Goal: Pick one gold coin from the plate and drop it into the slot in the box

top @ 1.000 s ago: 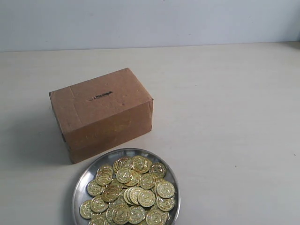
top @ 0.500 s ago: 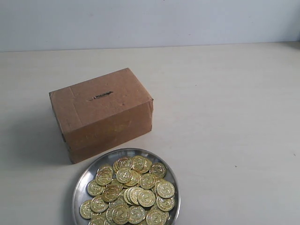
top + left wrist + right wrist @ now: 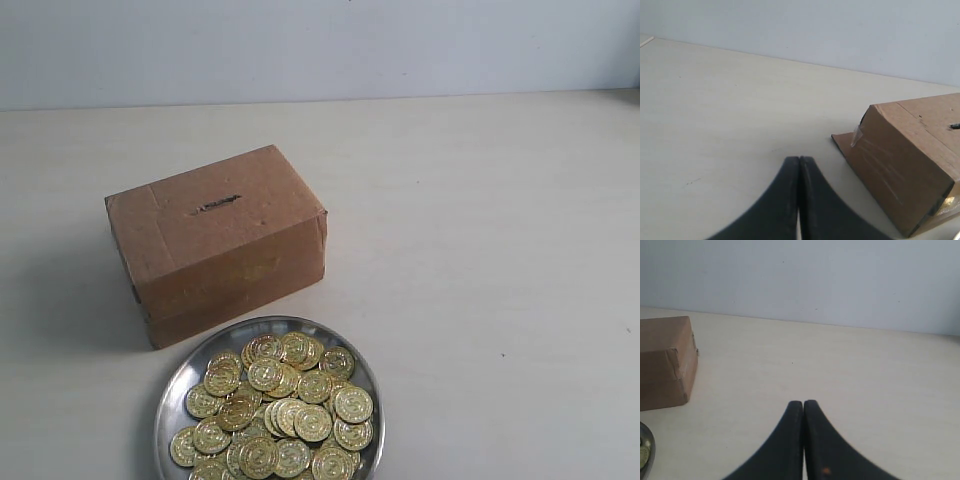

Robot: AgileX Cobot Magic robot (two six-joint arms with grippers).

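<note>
A brown cardboard box [image 3: 218, 240] stands left of centre on the pale table, with a short dark slot [image 3: 216, 204] cut in its top. In front of it a round silver plate [image 3: 182, 384] holds a heap of many gold coins [image 3: 275, 405]. Neither arm shows in the exterior view. My left gripper [image 3: 799, 160] is shut with nothing in it, and the box [image 3: 907, 160] stands apart from it. My right gripper [image 3: 803, 403] is also shut and empty; its view catches one end of the box [image 3: 665, 362] and a sliver of the plate [image 3: 649, 454].
The table [image 3: 480, 250] is pale and bare to the right of the box and plate. A plain light wall [image 3: 320, 45] rises along its far edge. The plate runs off the lower edge of the exterior view.
</note>
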